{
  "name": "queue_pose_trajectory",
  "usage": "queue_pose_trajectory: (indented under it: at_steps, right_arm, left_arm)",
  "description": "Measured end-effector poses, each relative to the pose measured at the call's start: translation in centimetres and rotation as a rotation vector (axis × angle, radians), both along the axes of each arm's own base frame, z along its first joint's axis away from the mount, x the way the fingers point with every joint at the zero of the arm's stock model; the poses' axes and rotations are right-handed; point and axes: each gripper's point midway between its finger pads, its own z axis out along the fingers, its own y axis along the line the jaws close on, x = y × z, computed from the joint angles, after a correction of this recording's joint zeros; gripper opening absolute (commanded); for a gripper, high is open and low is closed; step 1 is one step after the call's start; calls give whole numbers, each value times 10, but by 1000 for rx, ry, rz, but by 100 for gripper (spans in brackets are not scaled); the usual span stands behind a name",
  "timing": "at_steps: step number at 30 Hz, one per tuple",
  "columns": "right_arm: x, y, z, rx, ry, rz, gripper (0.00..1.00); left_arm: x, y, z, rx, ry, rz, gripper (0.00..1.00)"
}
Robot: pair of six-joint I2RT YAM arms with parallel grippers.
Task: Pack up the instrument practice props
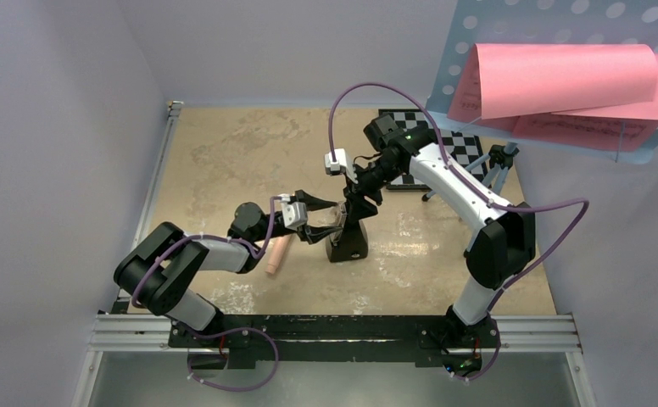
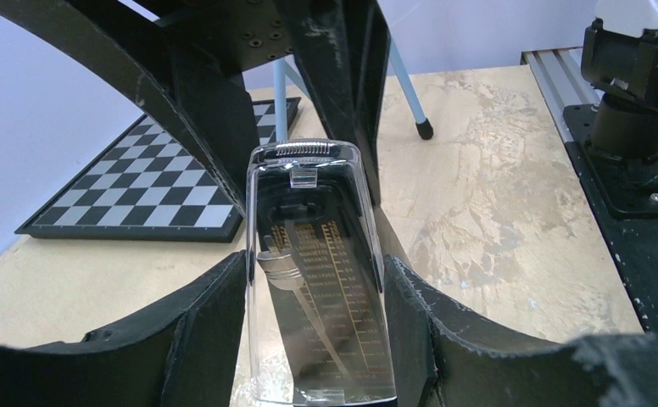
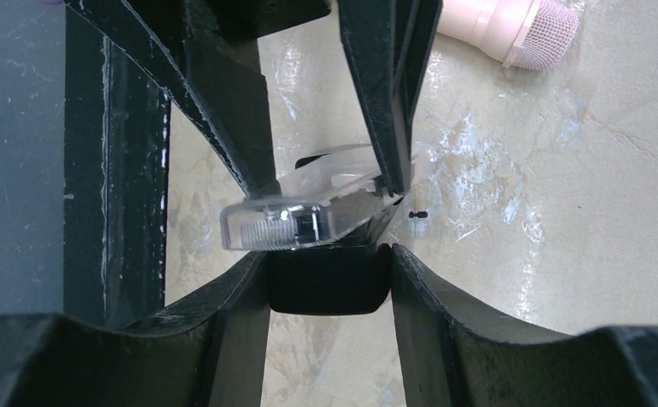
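Near desk (image 1: 224, 153) centre, a touch toward 6 o'clock, the metronome (image 1: 348, 244) stands upright on its base; both arms meet on it

- Left gripper (image 2: 315, 288): reaches in from 9 o'clock. In the left wrist view its fingers (image 2: 211, 335) press on either side of the clear front cover, with no gap visible. We log it as clamped on the metronome at the cover
- Right gripper (image 3: 327, 280): comes in from 1 o'clock, above the metronome. In the right wrist view its fingers (image 3: 232, 322) pinch the black body, so it too is clamped on the metronome. In that view the clear cover sits askew against the body; we cannot tell whether it has come free
- Microphone (image 1: 279, 254): lies flat on the desk at 9 o'clock of the metronome, just beside it, under the left arm
- Music stand (image 1: 470, 51): at 2 o'clock, by the desk's far right corner, with its tripod (image 1: 499, 165) on the desk. The pink pages (image 1: 563, 76) rest on its perforated panel, the top one curled over
- Chessboard (image 1: 457, 144): flat at 1 o'clock, between the metronome and the tripod, well apart from the metronome
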Motion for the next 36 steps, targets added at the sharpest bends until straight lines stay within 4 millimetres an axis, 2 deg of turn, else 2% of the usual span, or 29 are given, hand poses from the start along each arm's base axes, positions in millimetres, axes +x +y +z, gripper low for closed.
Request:
queue_pose_trajectory:
  at_steps: [8,36]
  right_arm:
    - [-1,0,0,-7,8,9,0]
    - [-1,-2,0,-23,19,20,0]
  left_arm:
    - [-2,-5,1,-25,78,-53,0]
    - [2,-8,-15,-37,120,-54,0]
